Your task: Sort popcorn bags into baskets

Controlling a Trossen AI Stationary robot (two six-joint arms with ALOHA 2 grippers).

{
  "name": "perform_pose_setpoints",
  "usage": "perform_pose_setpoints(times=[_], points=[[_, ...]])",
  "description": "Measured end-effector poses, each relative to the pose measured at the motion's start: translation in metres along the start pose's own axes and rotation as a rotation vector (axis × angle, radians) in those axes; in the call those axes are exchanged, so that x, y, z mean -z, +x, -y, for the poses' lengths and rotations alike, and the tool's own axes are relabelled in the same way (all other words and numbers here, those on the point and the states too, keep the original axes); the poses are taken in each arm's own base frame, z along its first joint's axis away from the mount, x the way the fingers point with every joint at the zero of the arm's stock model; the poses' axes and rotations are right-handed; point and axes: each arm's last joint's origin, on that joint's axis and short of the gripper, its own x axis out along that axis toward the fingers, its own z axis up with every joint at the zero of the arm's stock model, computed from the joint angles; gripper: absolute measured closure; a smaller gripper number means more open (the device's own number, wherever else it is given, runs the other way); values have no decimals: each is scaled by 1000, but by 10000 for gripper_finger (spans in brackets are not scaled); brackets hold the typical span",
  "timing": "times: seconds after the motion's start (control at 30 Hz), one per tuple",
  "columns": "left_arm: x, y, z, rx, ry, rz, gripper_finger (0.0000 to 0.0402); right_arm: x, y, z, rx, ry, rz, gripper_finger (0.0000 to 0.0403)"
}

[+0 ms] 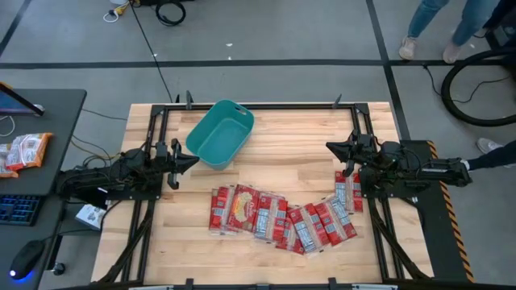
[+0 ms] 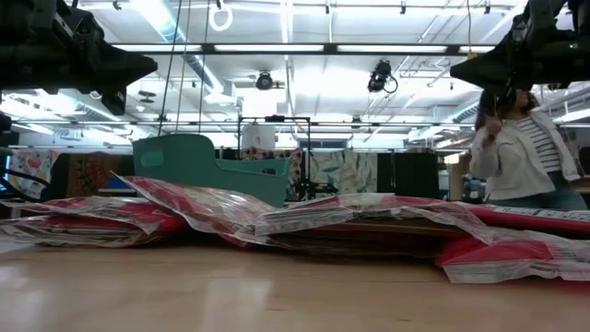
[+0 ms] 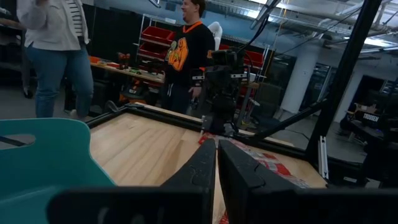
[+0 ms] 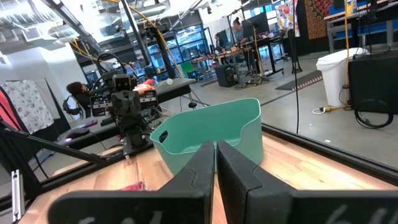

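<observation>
Orange snack packets (image 1: pixel 24 151) and keyboard (image 1: pixel 16 209) occupy a side desk (image 1: pixel 56 105).

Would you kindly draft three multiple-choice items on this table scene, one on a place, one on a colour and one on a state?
1. Where do the popcorn bags lie?
A. Inside the basket
B. In a row on the table, on the near side of the basket
C. On the floor

2. What colour is the basket?
A. Teal green
B. Yellow
C. Black

3. How do the fingers of the left tool stand?
A. Spread wide
B. Clamped on a bag
C. Shut, holding nothing

Answers:
1 B, the high view shows the red packets spread across the wooden table, with the tub apart from them.
2 A, the tub is teal in every view.
3 C, the left wrist view shows its fingers closed together with nothing between them; the right tool matches.
</observation>
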Motion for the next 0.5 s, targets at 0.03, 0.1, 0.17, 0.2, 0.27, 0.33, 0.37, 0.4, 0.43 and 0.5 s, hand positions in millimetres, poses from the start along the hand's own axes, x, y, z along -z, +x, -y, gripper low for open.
perform_pose_setpoints(times=[0.03,0.1,0.17,0.2,0.27,0.33,0.37,0.4,0.43,0.5], points=[[0,0,0,0,0,0,377,0,0,0,0,0,0,380],[0,0,0,0,-1,0,377,0,0,0,0,0,0,380],[0,0,0,0,0,0,377,0,0,0,0,-21,2,380],[0,0,0,0,-2,1,377,-1,0,0,4,-46,8,380],[-1,0,0,1,-18,6,377,-2,0,0,8,-84,21,380],[-1,0,0,4,-58,13,377,-3,0,0,6,-100,30,380],[-2,0,0,6,-93,19,377,-4,0,-1,4,-97,41,380],[-2,0,1,8,-134,25,377,-5,0,-1,1,-94,51,380],[-3,0,1,12,-168,34,377,-6,0,-1,0,-91,60,380],[-5,0,1,18,-190,52,377,-9,0,-2,-7,-79,94,380]])
